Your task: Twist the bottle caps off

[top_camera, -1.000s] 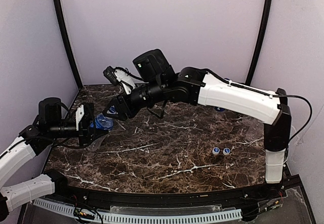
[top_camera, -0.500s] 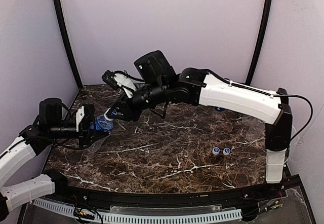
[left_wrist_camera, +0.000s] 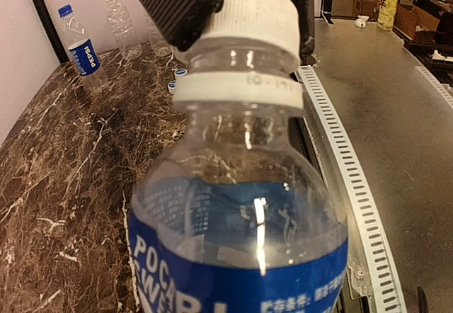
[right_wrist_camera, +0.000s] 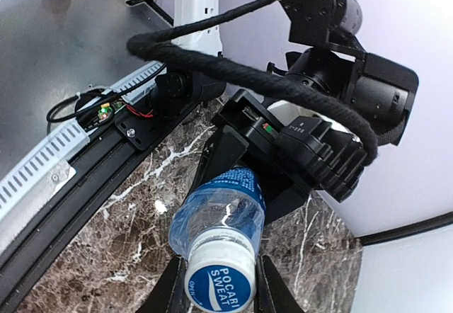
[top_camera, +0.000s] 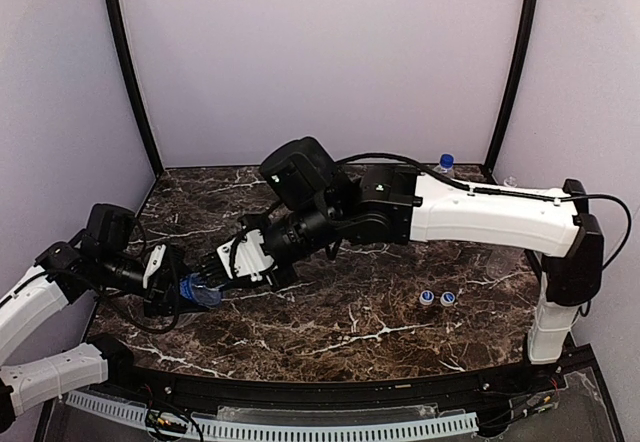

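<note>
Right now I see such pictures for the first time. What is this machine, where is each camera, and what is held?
It is two robot arms at a dark marble table. One camera looks down from above; one sits on each wrist. The left gripper holds a clear plastic bottle with a dark blue label by its body. The right gripper is closed on its white-and-blue screw cap. Two small loose caps lie on the table's right side; another blue-capped bottle stands at the back.
</note>
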Robot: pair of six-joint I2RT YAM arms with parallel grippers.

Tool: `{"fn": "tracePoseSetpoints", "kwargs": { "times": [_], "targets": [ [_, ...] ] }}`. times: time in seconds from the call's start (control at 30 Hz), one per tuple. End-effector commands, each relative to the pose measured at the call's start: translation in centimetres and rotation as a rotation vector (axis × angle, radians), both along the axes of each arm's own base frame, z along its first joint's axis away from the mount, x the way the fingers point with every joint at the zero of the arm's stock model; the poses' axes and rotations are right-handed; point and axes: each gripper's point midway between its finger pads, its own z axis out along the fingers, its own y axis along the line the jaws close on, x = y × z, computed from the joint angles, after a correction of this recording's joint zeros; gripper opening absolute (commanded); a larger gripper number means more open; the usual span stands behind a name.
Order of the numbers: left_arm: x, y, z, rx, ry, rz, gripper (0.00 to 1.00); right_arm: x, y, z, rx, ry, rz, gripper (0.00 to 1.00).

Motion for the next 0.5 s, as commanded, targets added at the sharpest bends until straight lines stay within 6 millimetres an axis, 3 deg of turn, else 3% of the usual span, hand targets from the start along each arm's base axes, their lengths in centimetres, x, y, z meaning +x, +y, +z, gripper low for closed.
{"fn": "tracePoseSetpoints", "kwargs": {
  "times": [0.0,0.47],
  "targets": [
    [-0.8,1.4,-1.9,0.099,0.007,0.001,0.36,-0.4,-4.0,-1.4,-0.132,-0.208,0.105,0.0],
    [-0.6,1.7,-3.1,0.131,-0.027,0.008,0.35,-0.5,-5.9,2.1,-0.016,-0.275,0.096,0.0]
  ]
}}
